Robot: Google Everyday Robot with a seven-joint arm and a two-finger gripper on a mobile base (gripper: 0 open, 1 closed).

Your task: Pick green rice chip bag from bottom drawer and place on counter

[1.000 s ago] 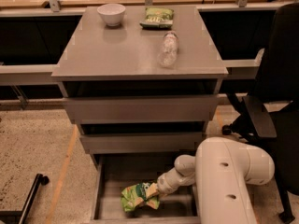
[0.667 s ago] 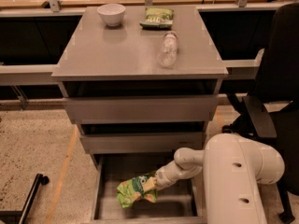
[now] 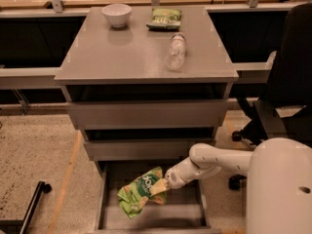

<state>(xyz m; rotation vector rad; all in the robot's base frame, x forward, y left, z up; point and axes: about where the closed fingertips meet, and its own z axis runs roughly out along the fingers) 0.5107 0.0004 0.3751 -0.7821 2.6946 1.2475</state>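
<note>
The green rice chip bag (image 3: 140, 191) is light green and wrinkly with a dark green round logo. It hangs tilted above the floor of the open bottom drawer (image 3: 180, 217). My gripper (image 3: 163, 184) is shut on the bag's upper right edge and holds it up just below the middle drawer front. My white arm reaches in from the lower right. The grey counter (image 3: 131, 52) tops the drawer unit, well above the gripper.
On the counter stand a white bowl (image 3: 116, 14), a flat green bag (image 3: 165, 18) and a clear plastic bottle (image 3: 176, 51) lying on its side. Two closed grey drawer fronts (image 3: 146, 113) sit above the open drawer. A black office chair (image 3: 285, 96) stands at the right.
My gripper has risen with the bag. The bag has come up off the drawer floor and now hangs higher, near the middle drawer front.
</note>
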